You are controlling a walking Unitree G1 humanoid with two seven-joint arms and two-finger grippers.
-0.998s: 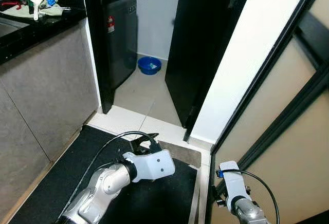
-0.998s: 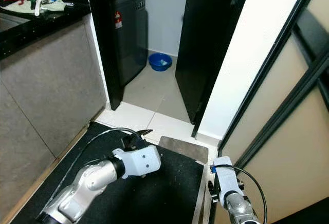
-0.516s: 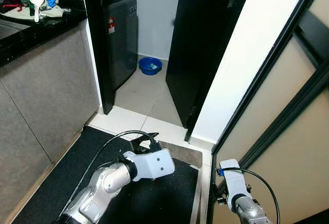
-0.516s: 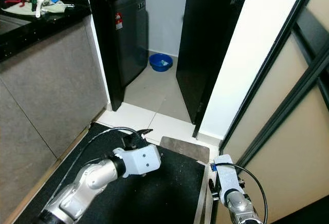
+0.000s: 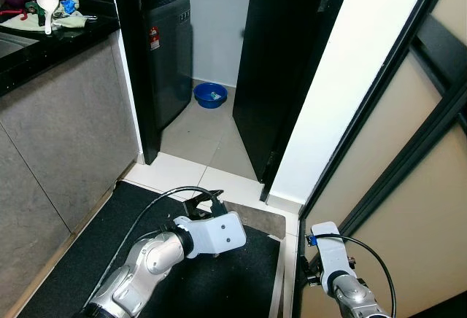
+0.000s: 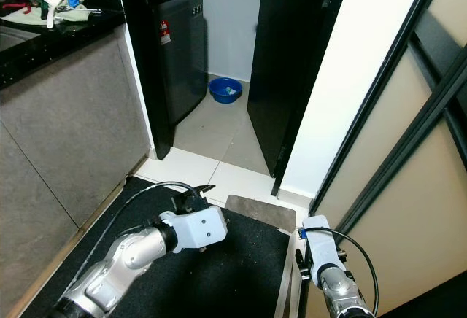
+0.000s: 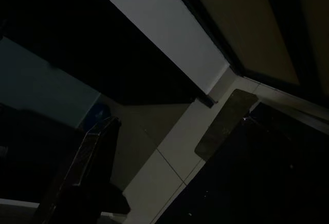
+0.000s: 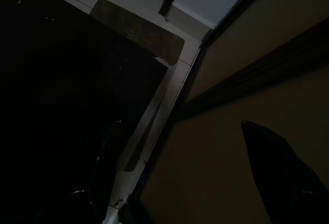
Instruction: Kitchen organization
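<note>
Grippers, left (image 5: 206,203) and right (image 8: 169,183), hang idle above black mat (image 5: 219,281).

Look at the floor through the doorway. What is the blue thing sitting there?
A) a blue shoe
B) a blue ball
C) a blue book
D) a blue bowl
D: the blue bowl is round and open on top, and it sits on the pale tiles beside the dark washing machine, past the black door.
</note>
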